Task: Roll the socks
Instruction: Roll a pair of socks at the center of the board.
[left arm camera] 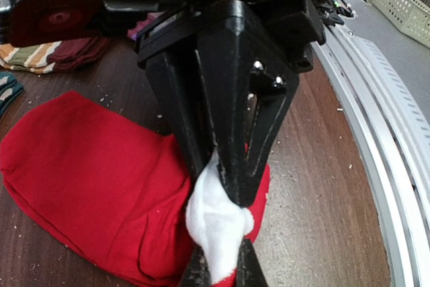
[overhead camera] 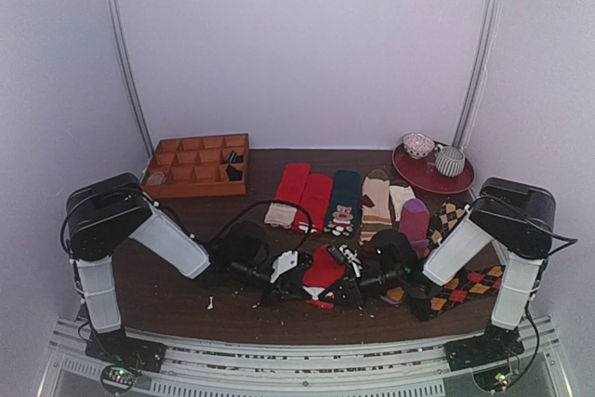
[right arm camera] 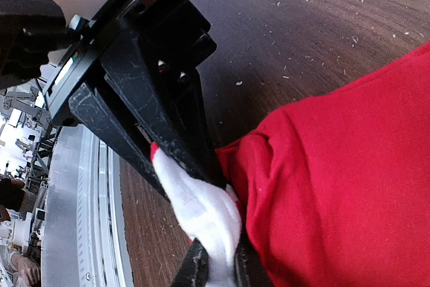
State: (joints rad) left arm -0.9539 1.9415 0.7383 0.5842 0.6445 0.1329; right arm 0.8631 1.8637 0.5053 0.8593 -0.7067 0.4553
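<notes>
The red socks [overhead camera: 324,269] lie near the table's front edge, between my two grippers. In the left wrist view the red body [left arm camera: 87,186] spreads out to the left. The cream band [left arm camera: 216,223] is bunched between my left gripper's [left arm camera: 227,196] fingers, which are shut on it. In the right wrist view the red cloth [right arm camera: 349,186] fills the right side. My right gripper [right arm camera: 201,174] is shut on the same cream band [right arm camera: 205,216]. From above, the left gripper [overhead camera: 299,285] and right gripper [overhead camera: 350,287] sit close together at the socks' near end.
Other socks [overhead camera: 346,200] lie in a row behind, with a purple sock [overhead camera: 414,220] and argyle ones [overhead camera: 465,281] to the right. A wooden compartment tray [overhead camera: 197,165] stands back left and a red plate [overhead camera: 409,170] with cups back right. A metal rail [overhead camera: 307,346] runs along the front edge.
</notes>
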